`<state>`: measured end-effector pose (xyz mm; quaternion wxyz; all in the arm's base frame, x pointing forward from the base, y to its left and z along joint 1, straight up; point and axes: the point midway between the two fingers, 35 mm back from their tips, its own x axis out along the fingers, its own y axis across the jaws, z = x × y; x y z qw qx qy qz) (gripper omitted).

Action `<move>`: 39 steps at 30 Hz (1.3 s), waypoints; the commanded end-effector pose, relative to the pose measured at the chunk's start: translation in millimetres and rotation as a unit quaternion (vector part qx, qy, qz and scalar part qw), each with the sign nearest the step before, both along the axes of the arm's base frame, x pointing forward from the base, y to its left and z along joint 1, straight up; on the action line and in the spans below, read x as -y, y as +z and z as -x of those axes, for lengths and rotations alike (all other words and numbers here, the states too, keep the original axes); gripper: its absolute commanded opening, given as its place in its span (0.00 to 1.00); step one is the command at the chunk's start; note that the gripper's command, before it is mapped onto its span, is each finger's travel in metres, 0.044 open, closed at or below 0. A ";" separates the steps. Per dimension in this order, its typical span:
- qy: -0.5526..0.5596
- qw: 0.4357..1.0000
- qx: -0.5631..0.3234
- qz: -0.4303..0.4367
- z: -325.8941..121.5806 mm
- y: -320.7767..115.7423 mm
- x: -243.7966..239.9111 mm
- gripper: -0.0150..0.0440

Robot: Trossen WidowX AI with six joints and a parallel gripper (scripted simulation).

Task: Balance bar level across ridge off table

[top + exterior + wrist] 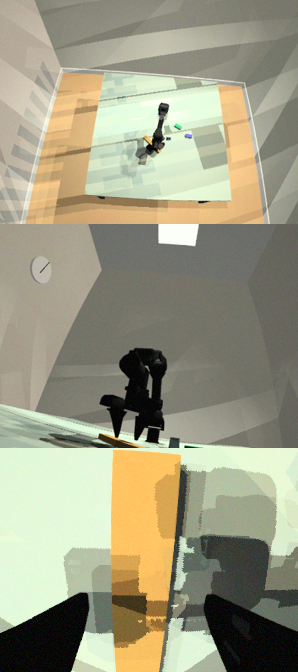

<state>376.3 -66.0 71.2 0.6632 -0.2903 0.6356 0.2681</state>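
Observation:
The orange bar (148,140) (114,441) (145,508) lies flat on the pale green table (196,186); the arm hides its middle in the top view. My gripper (156,147) (127,438) (148,601) is open, pointing down above the bar. In the wrist view the bar runs lengthwise between the two fingertips, with a gap on each side. The ridge looks to be the bar's own side face or shadow, along its right edge in the wrist view.
A green block (178,126) (193,447) lies on the table to the right of the arm. A blue-purple block (188,135) lies farther right. The arm's base stands behind the gripper.

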 end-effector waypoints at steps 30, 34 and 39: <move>0.000 1.000 -0.005 -0.001 1.5 -17.6 -0.3 0.51; 0.000 1.000 -0.005 -0.001 1.5 -17.6 -0.3 0.46; 0.000 1.000 -0.005 -0.001 1.0 -13.8 -0.2 0.31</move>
